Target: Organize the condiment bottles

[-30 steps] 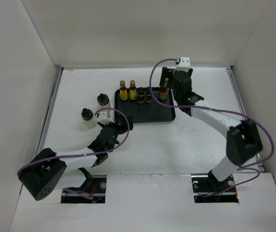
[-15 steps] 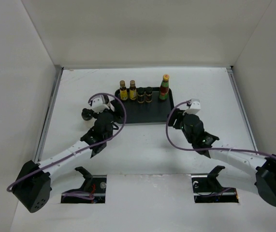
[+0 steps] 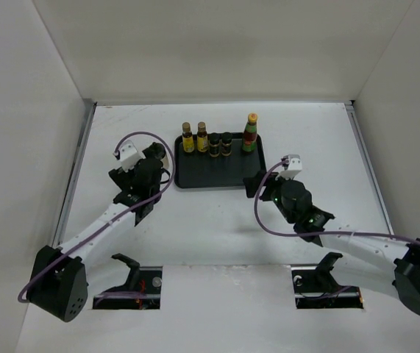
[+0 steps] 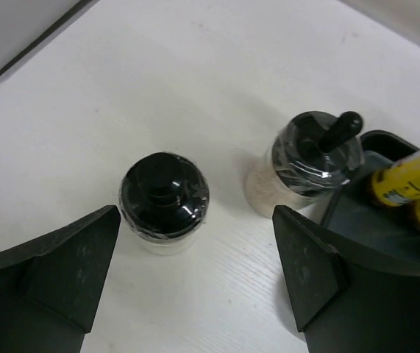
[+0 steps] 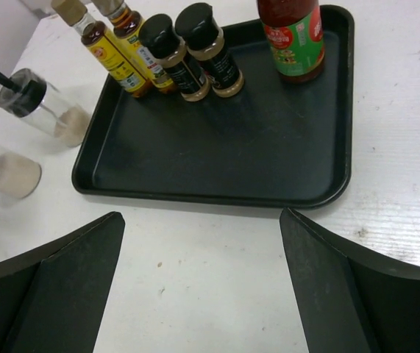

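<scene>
Five condiment bottles stand along the back of the black tray (image 3: 221, 173). They are two yellow-labelled bottles (image 3: 187, 140) (image 5: 107, 51), two dark black-capped bottles (image 3: 221, 144) (image 5: 210, 51) and a red bottle with a green band (image 3: 250, 133) (image 5: 292, 40). Two cream jars with black caps sit on the table left of the tray, the near jar (image 4: 164, 200) and the far jar (image 4: 309, 165). My left gripper (image 3: 149, 163) (image 4: 195, 279) hovers open just short of the jars, holding nothing. At the tray's front right corner my right gripper (image 3: 257, 185) (image 5: 198, 279) is open and empty.
White walls close in the table on the left, back and right. The tray's front half (image 5: 217, 147) holds nothing. The far jar has a black stick handle (image 4: 342, 129) poking up and stands close to the tray's left corner (image 4: 375, 143).
My right gripper let go of the red bottle on the tray and drew back to the tray's front edge. The left arm swung forward and then left, over the two jars.
</scene>
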Available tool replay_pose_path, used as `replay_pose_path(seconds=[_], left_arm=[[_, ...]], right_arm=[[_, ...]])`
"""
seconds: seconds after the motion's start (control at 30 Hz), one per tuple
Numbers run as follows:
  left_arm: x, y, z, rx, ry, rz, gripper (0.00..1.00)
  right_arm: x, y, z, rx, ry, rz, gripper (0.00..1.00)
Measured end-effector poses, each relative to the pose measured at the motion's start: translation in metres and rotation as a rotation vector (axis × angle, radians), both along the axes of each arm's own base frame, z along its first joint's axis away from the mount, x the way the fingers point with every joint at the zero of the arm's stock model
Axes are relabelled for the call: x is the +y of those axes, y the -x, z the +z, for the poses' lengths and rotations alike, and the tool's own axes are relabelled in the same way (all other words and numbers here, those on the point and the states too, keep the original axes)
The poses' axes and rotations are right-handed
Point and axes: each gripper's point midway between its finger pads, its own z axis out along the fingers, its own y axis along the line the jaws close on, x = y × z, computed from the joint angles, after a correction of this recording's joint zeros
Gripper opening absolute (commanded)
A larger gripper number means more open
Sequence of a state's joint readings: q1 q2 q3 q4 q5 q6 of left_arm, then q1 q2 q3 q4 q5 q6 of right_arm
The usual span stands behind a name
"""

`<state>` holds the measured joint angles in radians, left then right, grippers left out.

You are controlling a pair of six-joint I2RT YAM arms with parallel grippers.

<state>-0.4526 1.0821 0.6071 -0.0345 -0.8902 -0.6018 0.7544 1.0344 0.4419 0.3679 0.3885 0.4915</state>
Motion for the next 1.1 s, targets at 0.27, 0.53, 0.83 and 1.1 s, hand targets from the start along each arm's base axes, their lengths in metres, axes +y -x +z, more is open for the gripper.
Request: replay_pose_path(seconds=[0.27,0.53,0.83,1.1], left_arm=[[0.025,-0.004,-0.027,0.116,-0.046,0.078,0.87],[0.033,-0.018,-0.045,0.162,-0.04,0.094,0.73],[0.033,-0.011,-0.041,0.138,-0.033,0.071,0.39],[0.0,0.021,0.027,-0.027,-0.022,-0.064,0.36]], right_arm=[[0.008,0.002,-0.016,0.04,0.021,0.036,0.97],[0.01,0.002,-0.019,0.048,0.024,0.048,0.98],[0.01,0.004,-0.007,0.024,0.0,0.054,0.97],[0.002,0.002,-0.003,0.011,-0.018,0.029,0.96]])
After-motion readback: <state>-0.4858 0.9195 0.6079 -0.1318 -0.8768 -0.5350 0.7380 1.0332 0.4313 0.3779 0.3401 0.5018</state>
